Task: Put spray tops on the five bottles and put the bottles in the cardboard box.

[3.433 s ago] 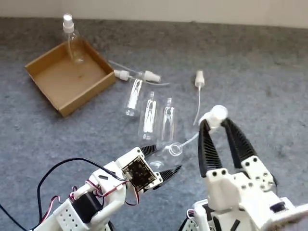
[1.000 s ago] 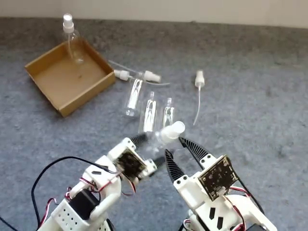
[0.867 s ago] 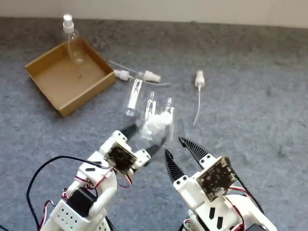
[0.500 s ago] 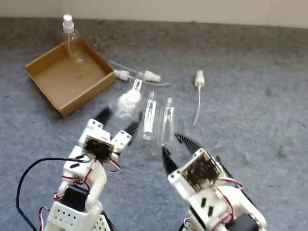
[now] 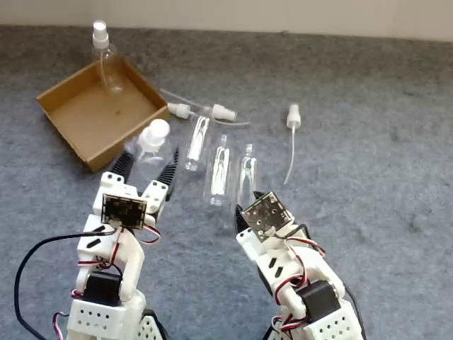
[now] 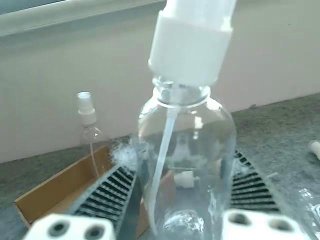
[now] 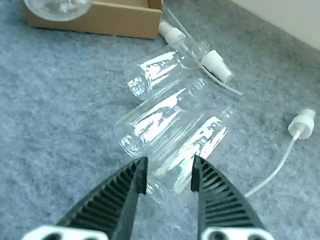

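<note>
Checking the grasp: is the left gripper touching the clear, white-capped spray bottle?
Touching. Left wrist view: ribbed fingers of the left gripper squeeze the clear spray bottle.

grey carpet [image 5: 375,142] — cardboard box [image 5: 131,142] | three capless bottles [image 5: 220,173] | three loose spray tops [image 5: 293,117]

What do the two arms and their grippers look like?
The left arm and right arm are white plastic with black motors, thin red and white wires, and a square circuit board at each wrist. A black cable loops beside the left arm. The left gripper and right gripper have black, ribbed, pointed fingers.
</note>
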Controlling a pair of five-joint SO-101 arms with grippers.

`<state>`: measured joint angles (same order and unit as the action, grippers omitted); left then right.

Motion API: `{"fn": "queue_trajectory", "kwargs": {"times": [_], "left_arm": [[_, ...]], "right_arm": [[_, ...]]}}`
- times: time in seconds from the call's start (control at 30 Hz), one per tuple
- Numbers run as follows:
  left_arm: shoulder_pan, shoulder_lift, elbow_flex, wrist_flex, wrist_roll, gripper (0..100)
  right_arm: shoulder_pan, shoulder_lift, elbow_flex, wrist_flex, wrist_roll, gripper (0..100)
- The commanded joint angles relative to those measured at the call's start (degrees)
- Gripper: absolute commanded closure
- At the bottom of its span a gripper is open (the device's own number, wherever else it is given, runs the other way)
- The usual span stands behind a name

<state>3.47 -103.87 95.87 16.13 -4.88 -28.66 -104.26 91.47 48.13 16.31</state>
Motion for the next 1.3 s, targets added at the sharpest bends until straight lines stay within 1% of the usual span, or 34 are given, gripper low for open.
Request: {"fn": "queue_trajectory", "kwargs": {"times": [0.0, 0.13, 0.27, 0.37, 0.43, 0.5, 0.57, 0.73, 0.83, 1.17, 1.27], "left_arm": [[-3.5, -0.8, 1.1, -1.8, -0.2, 90], [-5.9, -0.8, 1.2, -1.8, -0.2, 90], [-9.8, -0.8, 0.9, -1.9, 0.1, 90], [-10.3, -0.7, -1.1, -1.6, 1.9, 90], [-10.5, -0.5, -3.8, -0.9, 3.5, 90], [-11.4, -0.5, -6.8, 1.9, 3.3, 90], [-12.3, -0.5, -10.0, 4.5, 3.3, 90], [-13.1, -0.4, -16.5, 8.4, 2.8, 90], [-12.9, -0.3, -19.3, 10.7, -1.5, 90], [-13.1, -0.2, -21.5, 11.6, -2.0, 90], [-14.5, -0.2, -21.7, 11.6, -2.4, 90]], "right_arm": [[0.9, -0.6, -0.2, -2.4, 0.6, 86.8], [1.2, -0.6, 1.3, -4.9, 0.6, 86.8], [6.2, -0.6, 4.4, -8.2, 0.6, 86.8], [9.8, -0.6, 7.4, -12.5, 0.2, 86.8], [10.9, -0.6, 9.5, -14.5, -3.2, 88.5], [11.2, -0.6, 10.4, -15.0, -5.5, 93.0], [11.2, -0.6, 10.6, -15.1, -5.2, 96.4], [11.2, -0.6, 10.8, -15.1, -5.4, 97.5], [11.2, -0.6, 10.8, -15.1, -5.4, 97.5], [11.2, -0.6, 10.8, -15.0, -5.1, 97.6], [11.2, -0.6, 10.8, -15.0, -5.1, 97.6]]}}
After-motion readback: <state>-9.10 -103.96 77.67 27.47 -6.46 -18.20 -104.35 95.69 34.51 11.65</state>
